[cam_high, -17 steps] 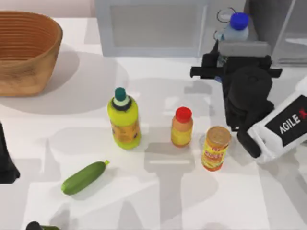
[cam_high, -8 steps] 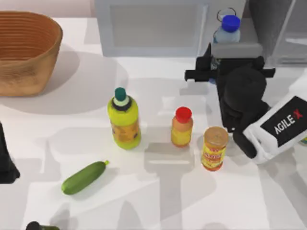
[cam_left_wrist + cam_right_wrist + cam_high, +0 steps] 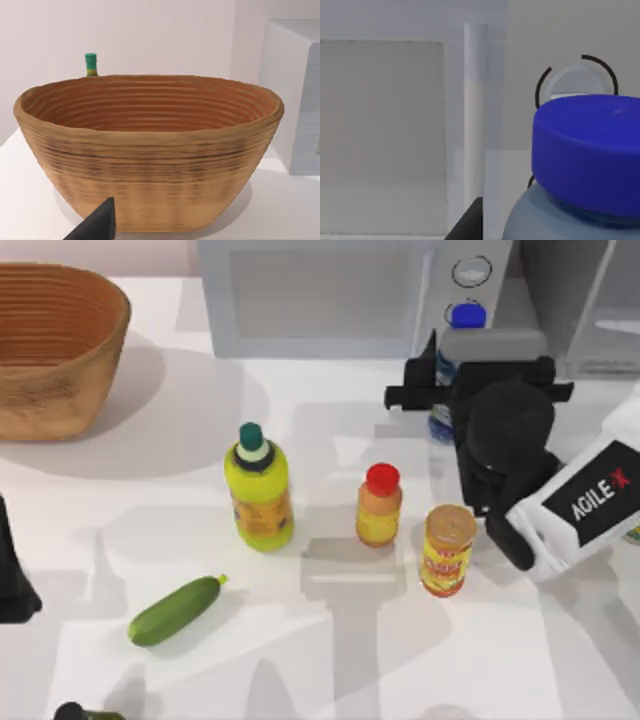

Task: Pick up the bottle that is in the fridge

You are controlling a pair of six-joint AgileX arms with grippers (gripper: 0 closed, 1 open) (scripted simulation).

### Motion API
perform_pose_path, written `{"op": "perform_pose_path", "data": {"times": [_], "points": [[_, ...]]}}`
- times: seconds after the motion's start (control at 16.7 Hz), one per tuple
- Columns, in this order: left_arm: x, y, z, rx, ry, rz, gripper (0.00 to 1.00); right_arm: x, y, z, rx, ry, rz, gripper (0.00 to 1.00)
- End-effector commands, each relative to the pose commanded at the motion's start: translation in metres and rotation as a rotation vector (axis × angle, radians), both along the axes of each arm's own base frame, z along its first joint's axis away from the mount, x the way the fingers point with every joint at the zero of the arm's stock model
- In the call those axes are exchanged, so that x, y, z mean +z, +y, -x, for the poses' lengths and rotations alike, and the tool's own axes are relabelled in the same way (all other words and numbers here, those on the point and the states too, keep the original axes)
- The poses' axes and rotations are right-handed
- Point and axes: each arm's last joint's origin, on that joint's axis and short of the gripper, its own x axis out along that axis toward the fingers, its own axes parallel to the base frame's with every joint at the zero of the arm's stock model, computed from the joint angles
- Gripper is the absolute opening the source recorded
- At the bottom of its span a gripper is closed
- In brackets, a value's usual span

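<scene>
White table (image 3: 150,530), basket (image 3: 55,345) (woven), cucumber (image 3: 176,610)

Right arm (image 3: 590,502): white casing near the table's right edge carries a black panel with white letters "AGILE" followed by a red "X".
Can (image 3: 447,550): yellow, with a red label band toward the table's front right; there is lettering on it but it cannot be read.
Yellow-green bottle (image 3: 260,488): orange label on its side, lettering cannot be read.
Orange bottle (image 3: 379,505): no readable text.
Microwave (image 3: 330,295): at the table's back edge, no readable marks on its dials.
</scene>
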Motion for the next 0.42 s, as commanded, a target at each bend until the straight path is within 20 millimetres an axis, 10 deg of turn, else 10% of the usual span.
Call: {"op": "perform_pose_path", "data": {"times": [0.42], "points": [[0.0000, 0.0000, 0.0000, 0.000, 0.000, 0.000, 1.00, 0.0000, 0.0000, 0.0000, 0.000, 0.000, 0.000, 1.00]]}}
